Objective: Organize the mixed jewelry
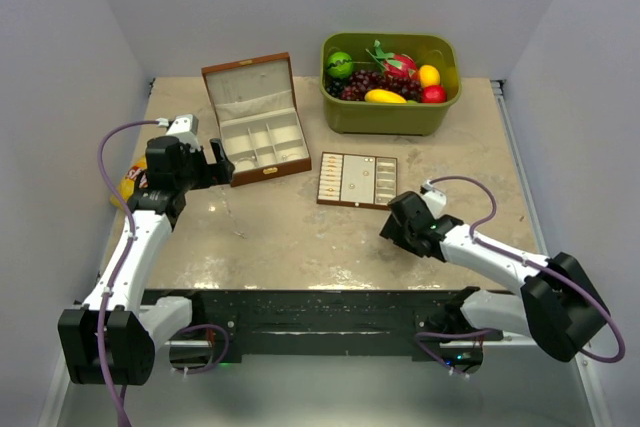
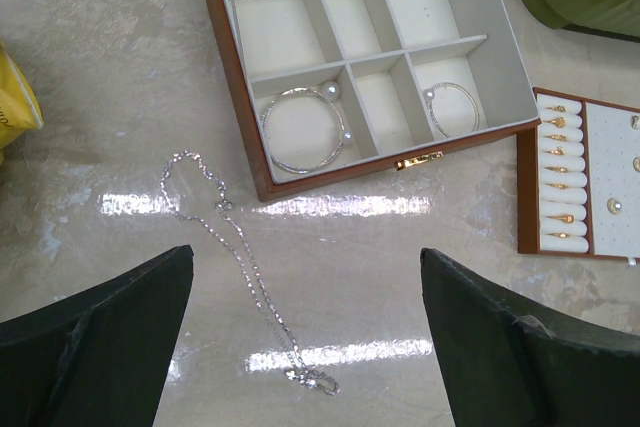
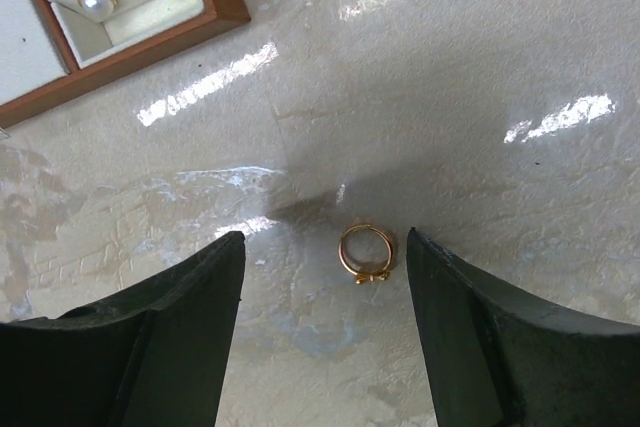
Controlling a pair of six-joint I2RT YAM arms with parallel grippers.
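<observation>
A fine silver chain (image 2: pixel 235 247) lies loose on the table in front of the brown wooden box (image 2: pixel 350 171). Two silvery wire hoops (image 2: pixel 305 129) (image 2: pixel 452 109) rest in the box's front compartments. My left gripper (image 2: pixel 307 267) hangs open above the chain's near end, holding nothing. A small gold ring (image 3: pixel 365 252) lies on the table between the fingers of my open right gripper (image 3: pixel 325 247), closer to the right finger. The flat tray (image 2: pixel 526 187) carries rows of small gold pieces. Its corner (image 3: pixel 130 59) holds two pearl studs.
The box (image 1: pixel 247 82) stands open at the back left, with the tray (image 1: pixel 356 206) to its right. A green bin of toy fruit (image 1: pixel 390 117) sits at the back. A yellow item (image 1: pixel 130 182) lies at the left edge beside my left arm.
</observation>
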